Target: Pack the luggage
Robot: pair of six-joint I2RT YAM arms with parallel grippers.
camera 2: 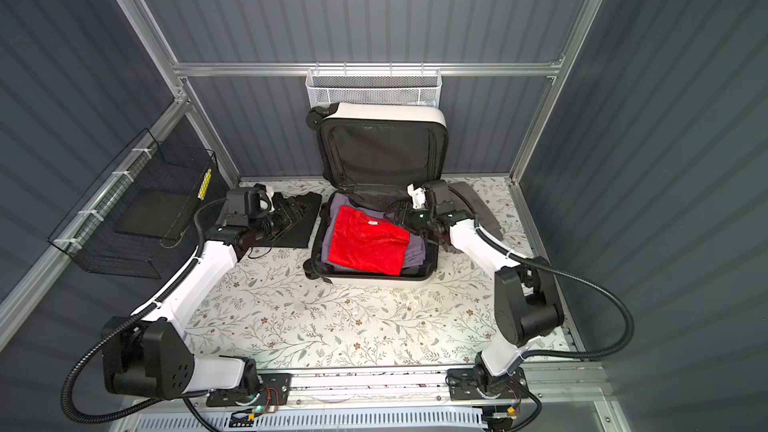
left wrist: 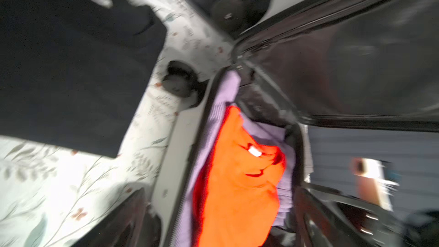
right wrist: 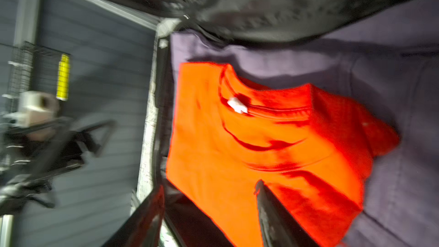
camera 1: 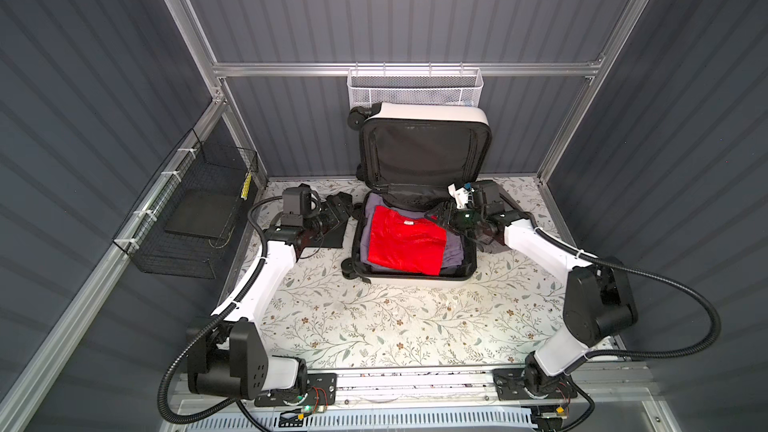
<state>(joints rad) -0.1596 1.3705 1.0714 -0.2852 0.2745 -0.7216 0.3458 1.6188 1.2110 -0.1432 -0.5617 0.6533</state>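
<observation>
luggage [camera 1: 415, 282] open on surface [camera 1: 374, 317], lid upright | red shirt [camera 1: 405, 247] on purple garment [camera 1: 454, 254] inside | right fingers [right wrist: 270, 210] spread, empty, above shirt | left fingers [camera 1: 338, 207] released over black cloth [camera 1: 328, 236]

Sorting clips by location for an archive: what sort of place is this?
Probably a robot test cell, not a home: an aluminium frame with grey panel walls encloses a floral-covered table, and a left arm and right arm flank the open luggage.
</observation>
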